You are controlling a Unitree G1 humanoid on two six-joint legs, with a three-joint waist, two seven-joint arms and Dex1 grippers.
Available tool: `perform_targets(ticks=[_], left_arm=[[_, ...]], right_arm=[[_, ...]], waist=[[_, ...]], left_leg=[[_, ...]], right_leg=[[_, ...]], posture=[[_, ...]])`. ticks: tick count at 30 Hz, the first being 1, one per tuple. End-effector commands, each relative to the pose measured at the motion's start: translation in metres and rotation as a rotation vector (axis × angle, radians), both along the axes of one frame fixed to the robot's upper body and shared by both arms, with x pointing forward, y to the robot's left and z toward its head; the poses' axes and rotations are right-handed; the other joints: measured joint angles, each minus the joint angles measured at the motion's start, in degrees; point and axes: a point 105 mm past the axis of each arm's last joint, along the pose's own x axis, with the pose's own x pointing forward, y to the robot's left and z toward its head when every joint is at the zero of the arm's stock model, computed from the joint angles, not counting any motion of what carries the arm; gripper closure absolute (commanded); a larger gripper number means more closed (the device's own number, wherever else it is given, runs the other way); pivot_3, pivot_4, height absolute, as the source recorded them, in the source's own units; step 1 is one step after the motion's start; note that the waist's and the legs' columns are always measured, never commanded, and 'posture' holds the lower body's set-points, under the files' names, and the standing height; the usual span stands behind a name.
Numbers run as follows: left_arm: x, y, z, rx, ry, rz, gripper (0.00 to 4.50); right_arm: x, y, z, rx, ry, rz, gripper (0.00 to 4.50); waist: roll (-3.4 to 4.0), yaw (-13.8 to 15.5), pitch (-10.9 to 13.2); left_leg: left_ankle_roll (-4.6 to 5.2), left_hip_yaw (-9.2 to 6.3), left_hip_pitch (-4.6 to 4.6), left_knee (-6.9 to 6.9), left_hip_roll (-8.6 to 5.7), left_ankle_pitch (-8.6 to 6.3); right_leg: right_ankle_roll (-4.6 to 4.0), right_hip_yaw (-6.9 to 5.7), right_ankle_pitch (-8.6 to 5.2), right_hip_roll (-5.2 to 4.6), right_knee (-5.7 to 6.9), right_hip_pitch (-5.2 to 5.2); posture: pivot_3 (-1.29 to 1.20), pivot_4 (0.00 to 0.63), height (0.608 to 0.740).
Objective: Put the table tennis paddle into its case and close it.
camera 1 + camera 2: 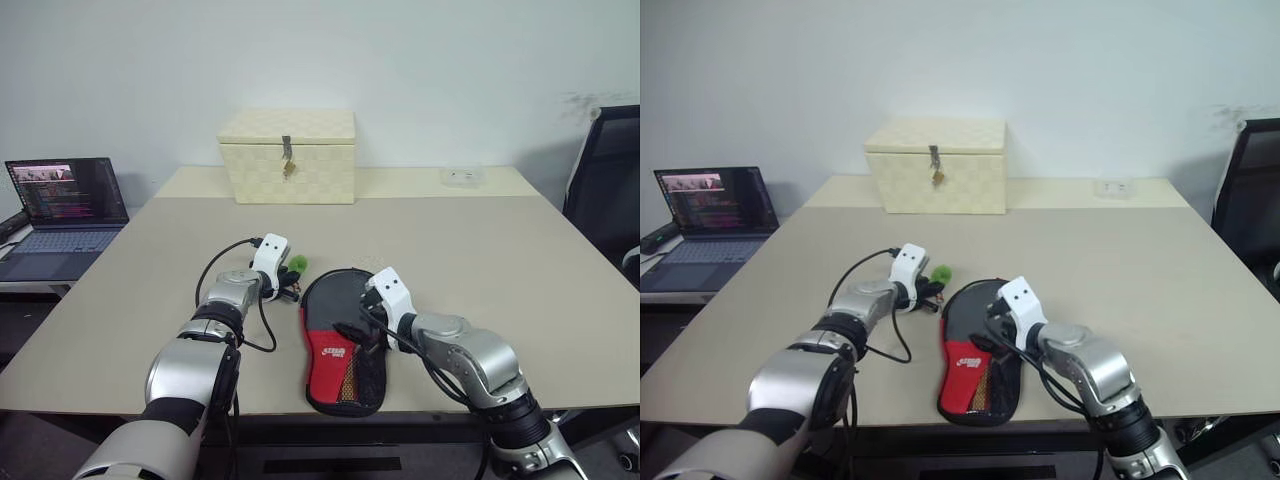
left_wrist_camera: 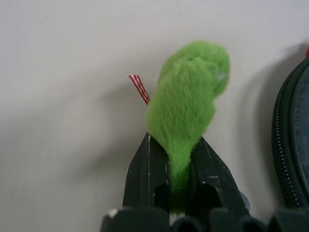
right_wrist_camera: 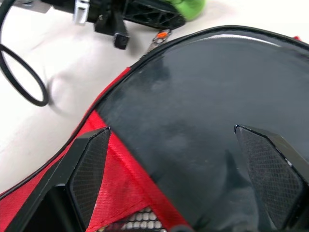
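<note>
The left gripper [image 2: 171, 164] is pinching its two black fingers together on the fluffy green pompom zip pull [image 2: 188, 104], just off the rounded far end of the soft black and red paddle-shaped fabric case [image 1: 345, 345]. The case is lying near the front edge of the beige tabletop [image 1: 480, 250], its long axis running from that edge away from the robot. The right gripper [image 3: 181, 169] is hovering over the case's glossy black panel with its fingers spread wide apart, holding nothing. The paddle is presumably sitting inside already, so dragging the pull around the rim falls to the left arm.
</note>
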Motion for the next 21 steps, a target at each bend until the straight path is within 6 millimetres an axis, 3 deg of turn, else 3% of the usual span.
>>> perform_targets(ticks=[1,10,17,21], left_arm=[[0.006,0.007,0.014,0.032,-0.046,0.044,4.46],[0.012,-0.007,0.024,0.082,-0.093,0.038,4.46],[0.015,-0.017,0.023,0.26,-0.137,0.008,4.46],[0.023,-0.04,0.048,0.453,-0.287,-0.041,4.46]], right_arm=[[-0.006,0.007,-0.007,-0.021,-0.005,0.06,0.0],[-0.022,-0.008,-0.046,-0.148,0.086,0.073,0.0],[-0.041,-0.012,-0.057,-0.165,0.125,0.07,0.0],[-0.064,-0.015,-0.067,-0.2,0.178,0.121,0.0]], waist=[[0.0,0.0,0.0],[-0.11,0.1,-0.1],[-0.34,0.2,-0.2],[-0.44,0.2,-0.3]], left_leg=[[0.0,-0.01,0.0,0.0,0.0,0.0],[0.0,-0.02,0.04,0.02,-0.01,0.0],[0.0,-0.03,0.08,0.02,-0.01,0.0],[0.0,-0.04,0.11,0.03,-0.02,0.0]], right_leg=[[0.0,-0.01,0.0,0.0,0.01,0.0],[0.01,-0.03,0.0,0.0,0.01,0.05],[0.01,-0.02,0.0,-0.01,0.01,0.1],[0.03,-0.03,0.0,-0.01,0.0,0.15]], posture=[[0.0,0.15,0.74],[0.0,0.15,0.74],[0.0,0.15,0.74],[0.0,0.15,0.74]])
